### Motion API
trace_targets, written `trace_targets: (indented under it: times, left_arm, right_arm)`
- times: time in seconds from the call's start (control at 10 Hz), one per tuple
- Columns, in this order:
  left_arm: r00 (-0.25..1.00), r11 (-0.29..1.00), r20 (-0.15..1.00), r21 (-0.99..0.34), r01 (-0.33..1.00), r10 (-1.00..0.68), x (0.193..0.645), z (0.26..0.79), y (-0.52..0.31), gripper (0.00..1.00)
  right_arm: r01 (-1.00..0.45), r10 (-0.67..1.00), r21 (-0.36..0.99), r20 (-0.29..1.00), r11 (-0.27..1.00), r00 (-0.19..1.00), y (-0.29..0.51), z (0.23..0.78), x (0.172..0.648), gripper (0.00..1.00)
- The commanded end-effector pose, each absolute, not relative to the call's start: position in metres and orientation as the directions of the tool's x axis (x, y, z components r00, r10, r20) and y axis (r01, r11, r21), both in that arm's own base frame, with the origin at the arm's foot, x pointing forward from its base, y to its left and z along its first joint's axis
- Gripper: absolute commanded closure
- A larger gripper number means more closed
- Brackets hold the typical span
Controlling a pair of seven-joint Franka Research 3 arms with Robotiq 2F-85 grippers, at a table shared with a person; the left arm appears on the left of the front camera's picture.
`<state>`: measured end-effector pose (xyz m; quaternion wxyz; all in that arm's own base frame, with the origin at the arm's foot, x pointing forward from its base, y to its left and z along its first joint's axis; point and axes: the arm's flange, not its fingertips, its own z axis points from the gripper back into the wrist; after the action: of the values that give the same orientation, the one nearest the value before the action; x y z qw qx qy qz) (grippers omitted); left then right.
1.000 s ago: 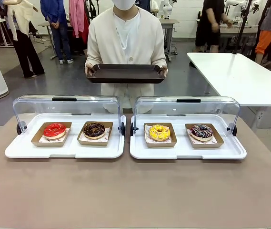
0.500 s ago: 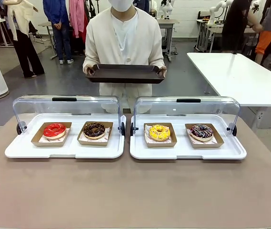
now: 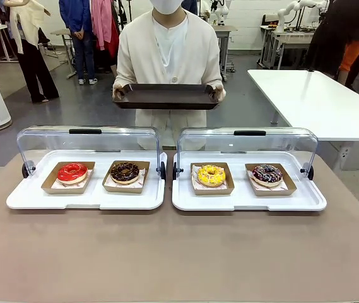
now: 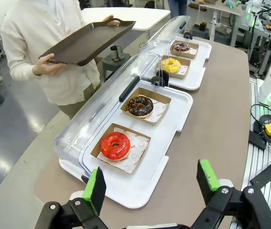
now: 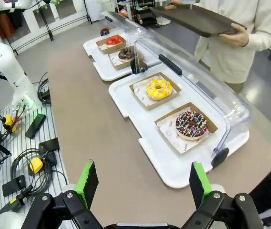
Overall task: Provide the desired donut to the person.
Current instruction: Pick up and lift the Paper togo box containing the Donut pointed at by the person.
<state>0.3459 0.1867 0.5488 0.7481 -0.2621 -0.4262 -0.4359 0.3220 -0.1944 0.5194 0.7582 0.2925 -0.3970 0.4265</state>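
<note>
Donuts: four are sitting in a row across the table [image 3: 179, 252], each in its own brown card tray on printed white paper.
Change since earlier: all four donuts are staying exactly where they were a second ago. The person [image 3: 166, 50] is swaying back toward the middle after leaning slightly to one side, and a bystander in dark clothing is now crossing in front of the far benches at upper right.
Red donut [image 3: 72, 172]: glossy red icing; sitting at the outer end of the left white tray [image 3: 53, 201].
Chocolate donut [image 3: 125, 171]: dark brown icing with a crumbly topping; sitting just beside the red one on the same tray.
Yellow donut [image 3: 211, 174]: yellow icing with small pale specks; sitting at the inner end of the right white tray [image 3: 248, 203].
Sprinkle donut [image 3: 267, 173]: dark icing with coloured sprinkles; sitting at the outer end of that tray.
Clear lids: both the left lid [image 3: 88, 142] and the right lid [image 3: 247, 144] are standing rolled back behind the donuts, leaving them uncovered.
Person: standing at the far side, holding a dark serving tray [image 3: 166, 96] level with both hands.
Left gripper [image 4: 152, 179]: hovering on the robot's side of the left tray, fingers spread wide, carrying nothing.
Right gripper [image 5: 143, 180]: hovering on the robot's side of the right tray, fingers spread wide, carrying nothing.
</note>
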Motion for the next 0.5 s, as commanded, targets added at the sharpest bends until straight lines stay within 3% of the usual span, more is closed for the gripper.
trace_targets:
  times: [0.0,0.4]
  left_arm:
    - [0.253,0.484,0.867,-0.016,0.875,-0.429,0.3489,0.5510,0.1867,0.00]
    - [0.253,0.484,0.867,-0.016,0.875,-0.429,0.3489,0.5510,0.1867,0.00]
  right_arm:
    - [-0.879,0.415,0.101,0.853,0.466,0.318,-0.1949,0.5191,0.3243,0.00]
    - [-0.879,0.415,0.101,0.853,0.466,0.318,-0.1949,0.5191,0.3243,0.00]
